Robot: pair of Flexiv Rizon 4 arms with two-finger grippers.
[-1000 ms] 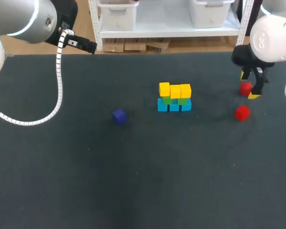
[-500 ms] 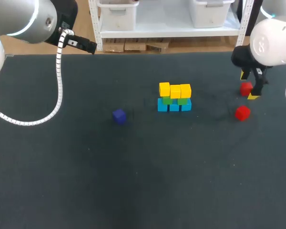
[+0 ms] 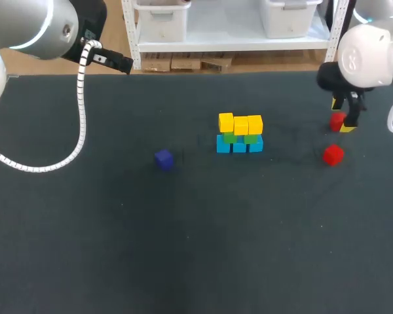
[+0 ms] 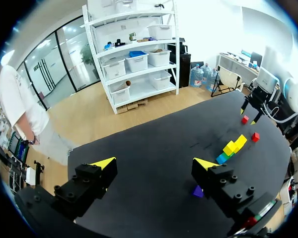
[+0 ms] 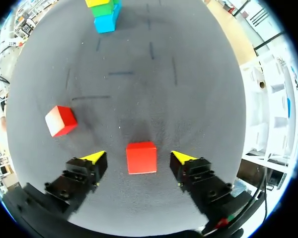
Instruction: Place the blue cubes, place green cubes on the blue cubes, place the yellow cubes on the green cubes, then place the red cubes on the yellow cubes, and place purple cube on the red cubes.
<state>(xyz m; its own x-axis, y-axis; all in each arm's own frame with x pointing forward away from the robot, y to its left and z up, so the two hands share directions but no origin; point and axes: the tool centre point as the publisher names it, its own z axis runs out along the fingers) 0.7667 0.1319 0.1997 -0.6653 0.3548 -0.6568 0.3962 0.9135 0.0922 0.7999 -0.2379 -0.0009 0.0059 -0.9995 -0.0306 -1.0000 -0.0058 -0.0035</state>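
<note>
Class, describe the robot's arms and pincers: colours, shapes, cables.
The left arm and right arm have rounded white-grey shells; a white spiral cable hangs off the left. The left pincer and right pincer are black, blocky, yellow-tipped.

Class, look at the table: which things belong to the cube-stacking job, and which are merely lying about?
Belong to the job: blue cubes, green cubes, yellow cubes, red cube between the open right gripper fingers, second red cube, purple cube.

Not part of it: only the black table and the left arm's white cable.
</note>
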